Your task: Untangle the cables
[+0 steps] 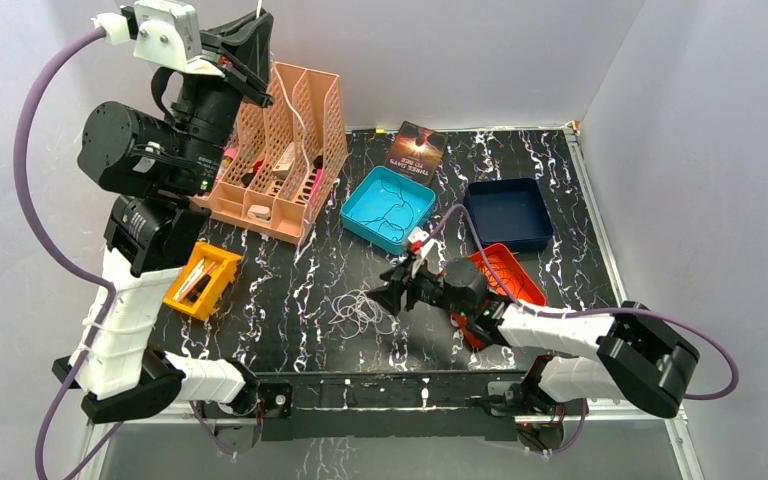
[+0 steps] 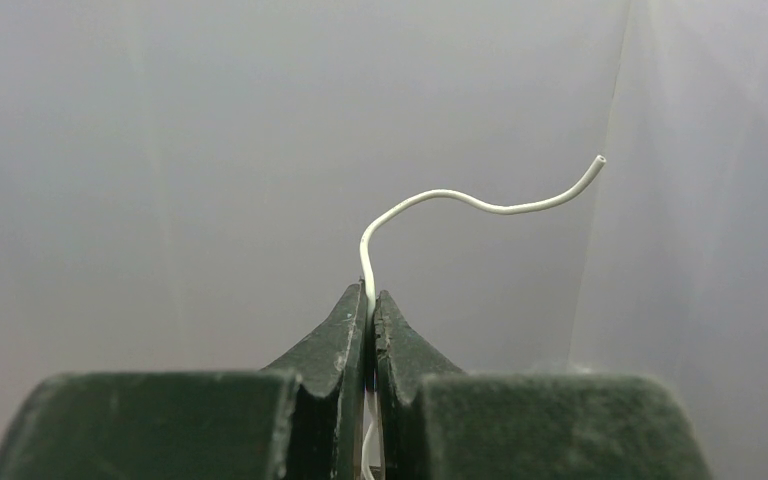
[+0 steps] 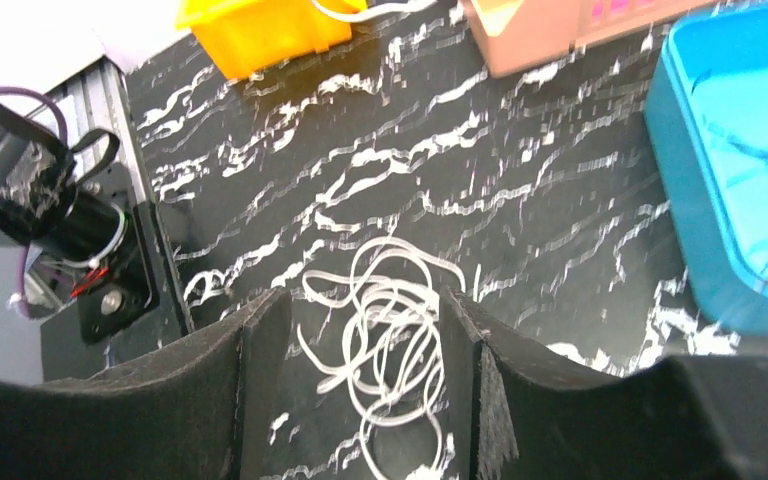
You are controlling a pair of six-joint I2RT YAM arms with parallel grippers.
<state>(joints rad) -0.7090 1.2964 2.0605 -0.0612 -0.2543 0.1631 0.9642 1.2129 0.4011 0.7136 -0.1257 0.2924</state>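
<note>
The left gripper is raised high, far to the left of the turquoise tray and well above it, and its jaws are pressed together on one white cable; the short free end curls above the fingertips, while the rest hangs down past the peach organizer, which stands just beside the tray. The white tangle of other cables lies in loose loops on the black marbled table, near the tray, on its side toward the arm bases. The right gripper hovers low over this tangle with its jaws spread apart, and they hold nothing. Inside the tray lie some thin dark cables.
</note>
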